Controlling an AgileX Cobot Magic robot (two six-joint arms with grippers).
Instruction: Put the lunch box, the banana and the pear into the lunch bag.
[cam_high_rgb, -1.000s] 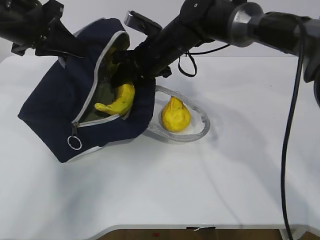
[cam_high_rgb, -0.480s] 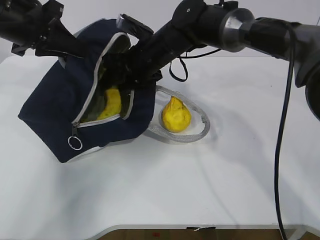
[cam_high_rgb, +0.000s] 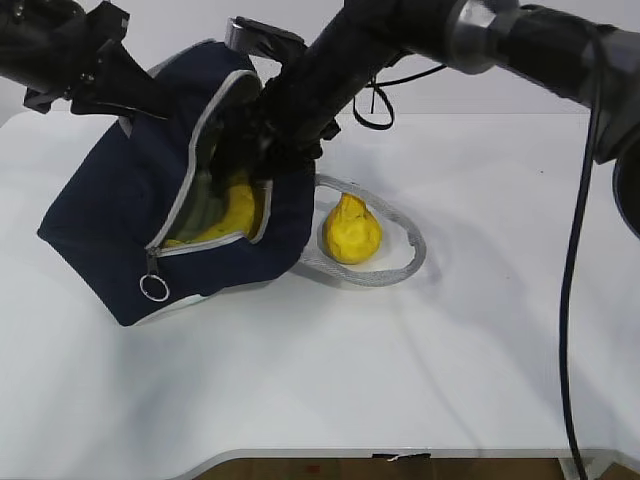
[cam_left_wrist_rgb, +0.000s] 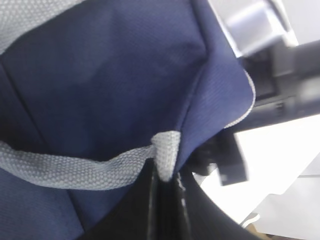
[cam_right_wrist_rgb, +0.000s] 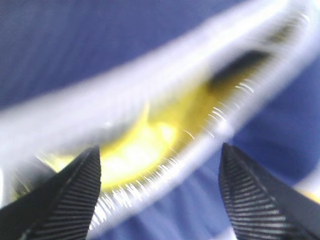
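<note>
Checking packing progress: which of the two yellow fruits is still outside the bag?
The pear, squat and lumpy, sits on the table inside the grey handle loop. The banana is inside the bag.

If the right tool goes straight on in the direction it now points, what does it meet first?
Most likely the banana, lying inside the open lunch bag. The right tool is open and aimed into the zipper opening. The picture is blurred, so depth is uncertain.

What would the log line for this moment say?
left gripper: shut on lunch bag | right gripper: open | banana: inside | pear: outside
</note>
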